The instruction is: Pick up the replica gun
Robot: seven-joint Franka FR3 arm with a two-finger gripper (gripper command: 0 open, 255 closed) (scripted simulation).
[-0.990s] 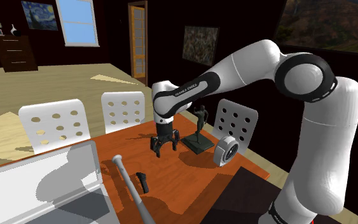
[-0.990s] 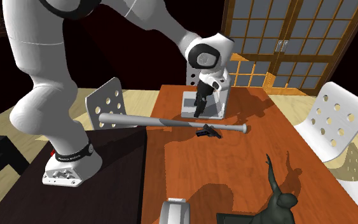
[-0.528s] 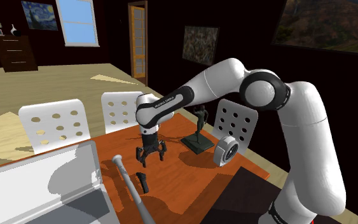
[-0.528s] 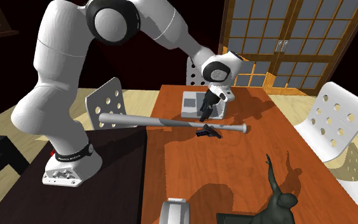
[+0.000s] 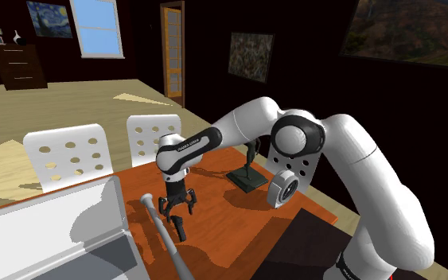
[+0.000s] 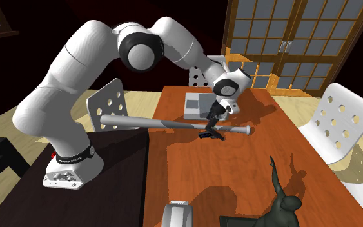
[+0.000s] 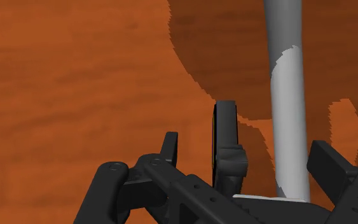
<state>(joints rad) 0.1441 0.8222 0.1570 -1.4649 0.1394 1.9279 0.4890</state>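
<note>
The replica gun [image 5: 180,228] is small and black and lies flat on the orange-brown wooden table [image 5: 222,215], right beside a grey baseball bat [image 5: 163,236]. My gripper [image 5: 176,209] hangs just above it, pointing down, fingers apart. From the second exterior view the gripper [image 6: 210,122] is directly over the gun [image 6: 211,135], which lies against the bat [image 6: 167,123]. Along the gripper [image 7: 220,178] the gun [image 7: 224,143] sits between the open fingers [image 7: 109,188], and nothing is clasped.
A grey open laptop [image 5: 55,231] stands beside the bat at the shoulder view's left. A dark figurine [image 5: 250,161] and a white round device [image 5: 282,188] stand at the right. White chairs [image 5: 67,155] line the table's far side.
The arm has swung from near the figurine toward the shoulder view's left and down. The gripper now hovers right over the gun, still open. The gun and bat have not moved.
</note>
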